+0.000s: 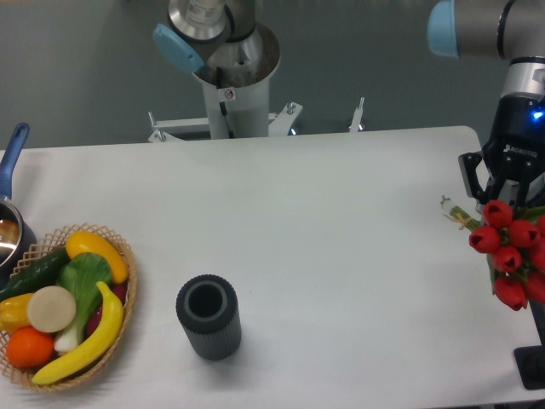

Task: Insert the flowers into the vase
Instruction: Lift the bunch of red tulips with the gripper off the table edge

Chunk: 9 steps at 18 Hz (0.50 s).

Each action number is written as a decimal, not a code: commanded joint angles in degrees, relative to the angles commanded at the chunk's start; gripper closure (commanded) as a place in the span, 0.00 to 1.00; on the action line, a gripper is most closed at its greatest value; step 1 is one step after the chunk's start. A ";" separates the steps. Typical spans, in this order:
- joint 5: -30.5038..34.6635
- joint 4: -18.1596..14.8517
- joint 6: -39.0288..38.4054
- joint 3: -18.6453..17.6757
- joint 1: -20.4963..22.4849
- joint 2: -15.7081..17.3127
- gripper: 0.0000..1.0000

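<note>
The white table (pixel 324 213) fills most of the view and carries everything else. Behind its far edge, well up and slightly right of the vase, stands the shiny metal pedestal (pixel 230 77) of the robot. The arm (pixel 511 51) comes in at the top right corner, far to the right of the vase, and reaches down over the table's right edge. A wicker basket (pixel 128 290) of fruit and vegetables sits just left of the vase, near but not touching it, holding a banana (pixel 89 341), an orange (pixel 30 348) and some greens. Farther left of the vase, at the frame's edge, a pot with a blue handle (pixel 12 153) is partly cut off. The flowers (pixel 509 247), red tulip buds on green stems, hang at the right edge, well apart from the vase and a little higher in the picture. The gripper (pixel 502 196) is clenched around their stems just above the buds. The vase (pixel 209 317), dark grey and ribbed, stands upright near the front of the table, its round mouth open.
</note>
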 joint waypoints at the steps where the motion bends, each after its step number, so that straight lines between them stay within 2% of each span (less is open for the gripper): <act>1: 0.00 0.00 0.00 -0.26 0.00 0.00 0.68; 9: -0.35 0.09 0.44 -0.70 -0.17 -0.09 0.68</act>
